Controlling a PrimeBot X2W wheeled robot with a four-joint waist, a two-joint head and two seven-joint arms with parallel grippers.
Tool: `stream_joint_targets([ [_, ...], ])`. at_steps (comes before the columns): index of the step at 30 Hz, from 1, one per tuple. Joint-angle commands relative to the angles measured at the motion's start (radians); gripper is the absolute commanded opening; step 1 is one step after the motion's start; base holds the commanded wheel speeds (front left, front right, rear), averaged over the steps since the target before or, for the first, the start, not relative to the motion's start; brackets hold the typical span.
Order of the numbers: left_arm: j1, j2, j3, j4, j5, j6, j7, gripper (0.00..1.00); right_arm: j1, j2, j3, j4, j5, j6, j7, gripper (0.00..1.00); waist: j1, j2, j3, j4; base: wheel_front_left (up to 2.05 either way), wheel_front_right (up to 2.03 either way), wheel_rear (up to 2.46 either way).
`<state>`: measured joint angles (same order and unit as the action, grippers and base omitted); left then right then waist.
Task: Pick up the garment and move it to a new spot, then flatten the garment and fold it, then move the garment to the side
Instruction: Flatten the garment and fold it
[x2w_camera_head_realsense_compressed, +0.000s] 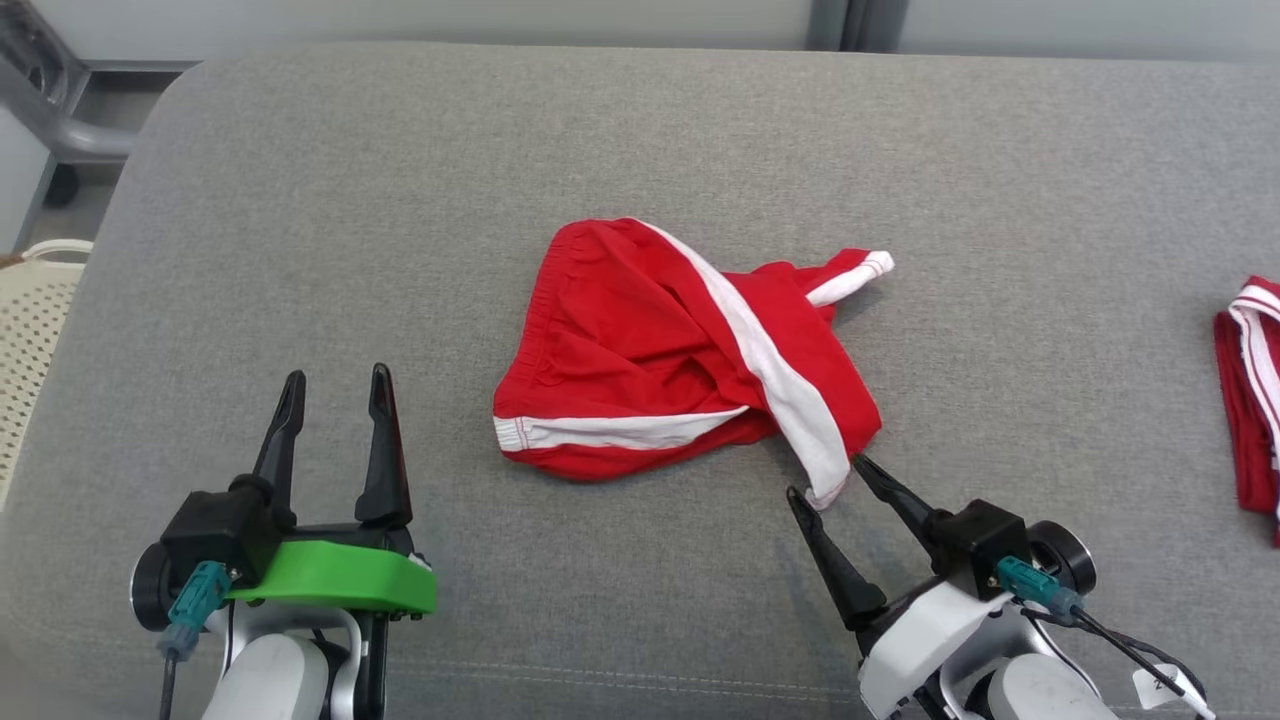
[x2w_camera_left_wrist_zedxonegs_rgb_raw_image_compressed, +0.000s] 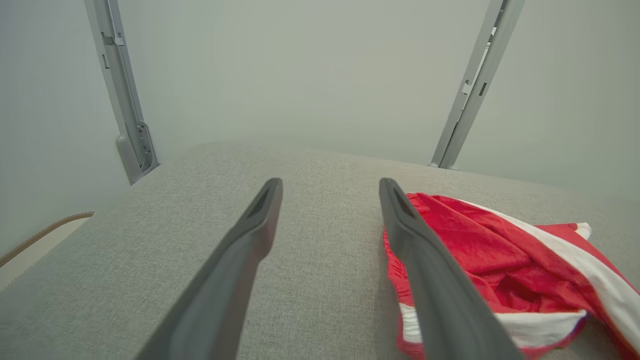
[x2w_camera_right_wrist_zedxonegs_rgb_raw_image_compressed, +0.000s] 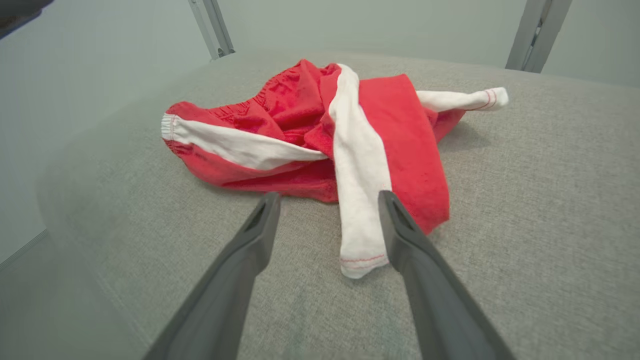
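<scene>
The garment is a pair of red shorts with white stripes, lying crumpled at the middle of the grey cushion. My right gripper is open just below the shorts' lower right corner, and the end of a white stripe lies between its fingers, not pinched. In the right wrist view the shorts spread out ahead of the fingertips. My left gripper stands open at the lower left, well clear of the cloth. In the left wrist view the shorts lie to the right, behind the right finger.
A second red and white garment lies at the cushion's right edge. A pale perforated basket stands off the cushion on the left. Grey frame posts rise behind the cushion's far edge.
</scene>
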<state>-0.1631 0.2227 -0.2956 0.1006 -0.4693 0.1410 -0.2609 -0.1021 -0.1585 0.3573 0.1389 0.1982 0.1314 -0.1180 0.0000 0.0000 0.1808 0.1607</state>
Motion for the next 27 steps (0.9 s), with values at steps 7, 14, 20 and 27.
stream_joint_targets([
  [7, -0.021, -0.034, 0.019, 0.015, 0.024, -0.029, -0.003, 1.0, -0.053, -0.037, -0.008, 0.118, -0.079, -0.002, -0.011, 1.0, 0.0, 0.0, 0.033, 0.07, 0.0, 0.0, 0.0],
  [14, -0.026, -0.063, 0.032, 0.028, 0.044, -0.054, -0.003, 1.0, -0.123, -0.019, -0.045, 0.26, -0.214, -0.002, -0.049, 1.0, 0.0, 0.0, 0.043, 0.078, 0.0, 0.0, 0.0],
  [20, -0.032, -0.077, 0.042, 0.042, 0.062, -0.073, -0.003, 1.0, -0.159, 0.018, -0.107, 0.311, -0.246, -0.002, -0.106, 0.0, 0.0, 0.0, 0.046, 0.077, 0.0, 0.0, 0.0],
  [27, -0.023, -0.088, 0.058, 0.045, 0.079, -0.082, -0.003, 1.0, -0.157, 0.007, -0.153, 0.168, -0.221, -0.002, -0.133, 0.0, 0.0, 0.0, 0.042, 0.063, 0.0, 0.0, 0.0],
])
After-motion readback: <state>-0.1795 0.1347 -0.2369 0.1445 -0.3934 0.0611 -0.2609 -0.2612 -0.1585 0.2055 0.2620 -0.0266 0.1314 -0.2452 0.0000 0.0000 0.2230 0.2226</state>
